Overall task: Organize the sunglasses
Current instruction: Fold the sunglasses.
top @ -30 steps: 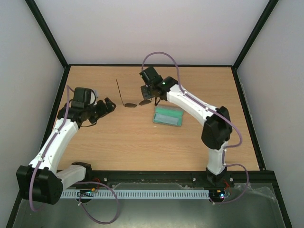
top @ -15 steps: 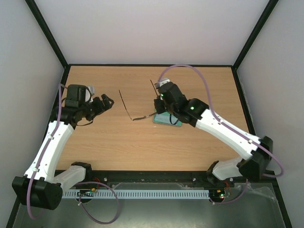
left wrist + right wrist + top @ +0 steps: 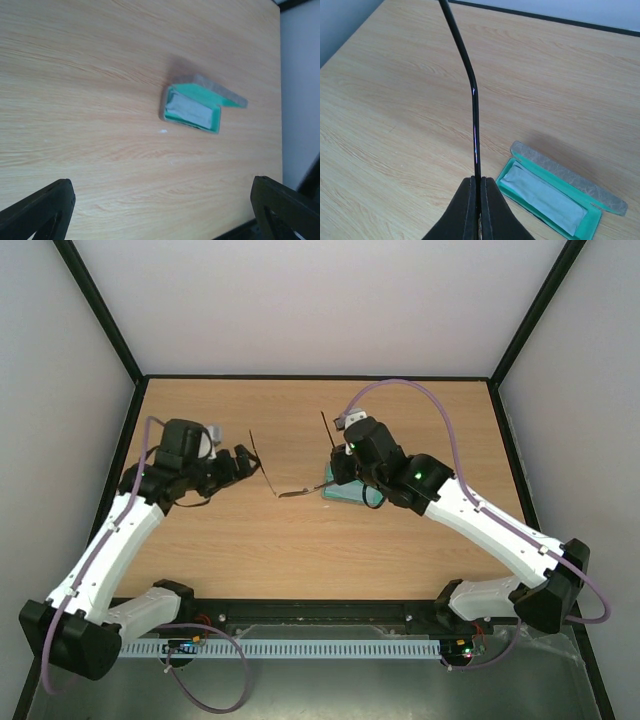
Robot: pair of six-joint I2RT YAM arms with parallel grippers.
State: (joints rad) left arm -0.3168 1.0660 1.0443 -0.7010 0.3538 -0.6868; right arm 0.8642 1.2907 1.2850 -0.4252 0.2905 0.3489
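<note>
The right jaws are pressed together on one thin wire arm of the small pair of sunglasses [image 3: 296, 492] with two dark round lenses and a thin dark wire frame. From the right wrist view, this wire arm [image 3: 475, 125] comes straight out from between the closed jaws and bends toward 11 o'clock. In the top view the lenses hang at 9 o'clock from the right jaws, over the middle of the surface. I cannot tell if they touch it. The other wire arm runs toward 11 o'clock and ends just beside the left jaws, which stand wide apart and hold nothing.

A grey rectangular case [image 3: 555, 197] with a green inside lies open on the surface at 3 o'clock from the lenses. A light blue cloth [image 3: 542, 197] lies flat inside it. In the top view the right arm [image 3: 470, 515] passes over the case and hides most of it. The left wrist view shows the case [image 3: 192, 110] in full, with nothing between.

The surface [image 3: 300, 560] is light wood with visible grain and a black rim. Plain pale walls [image 3: 320, 300] with black corner bars close it on three sides.
</note>
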